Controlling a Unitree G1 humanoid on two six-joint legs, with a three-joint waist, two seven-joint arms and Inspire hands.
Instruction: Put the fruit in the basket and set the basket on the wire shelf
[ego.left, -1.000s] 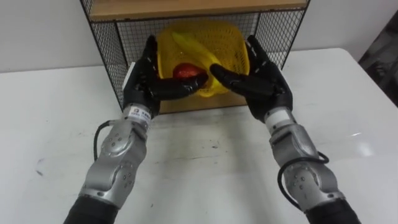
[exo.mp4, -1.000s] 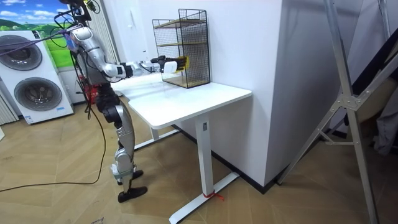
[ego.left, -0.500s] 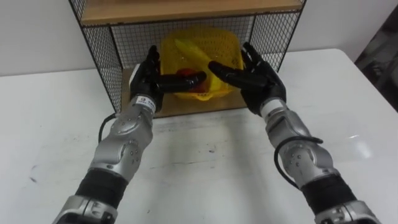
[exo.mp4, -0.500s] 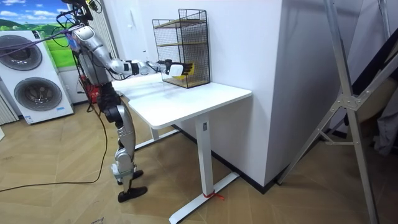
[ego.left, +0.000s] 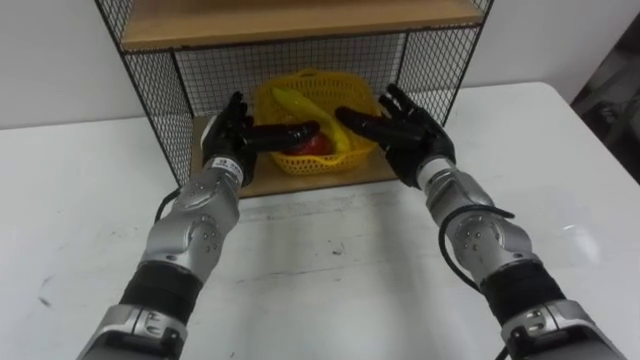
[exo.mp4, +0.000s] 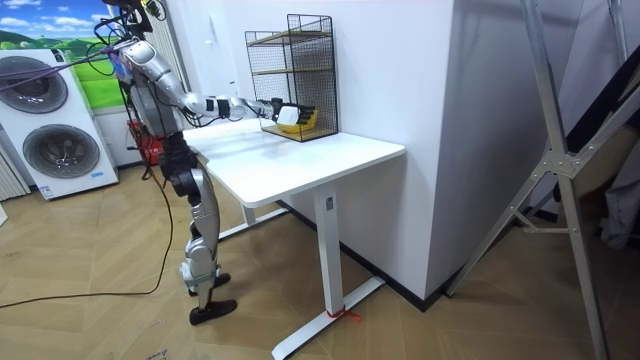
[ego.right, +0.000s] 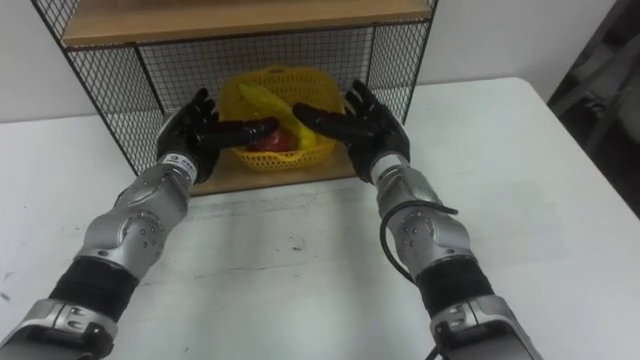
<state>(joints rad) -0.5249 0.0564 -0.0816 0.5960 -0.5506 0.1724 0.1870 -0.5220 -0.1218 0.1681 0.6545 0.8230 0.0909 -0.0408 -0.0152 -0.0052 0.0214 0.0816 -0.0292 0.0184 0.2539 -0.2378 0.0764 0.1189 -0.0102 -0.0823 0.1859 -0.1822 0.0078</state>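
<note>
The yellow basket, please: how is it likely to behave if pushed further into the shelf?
Its mesh walls look thin, so the basket probably flexes under squeezing. It should slide easily on the wooden board. The loose banana may shift.

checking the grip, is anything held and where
The yellow basket, flanked at its two sides by the open left hand and right hand; it rests on the wire shelf board, so real grip cannot be told.

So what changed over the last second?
Both arms reached forward, carrying the basket from the shelf's front deeper in. It went from tipped up to level, seemingly on the bottom board. The left hand and right hand stay open at its sides. The banana and red fruit stayed inside.
</note>
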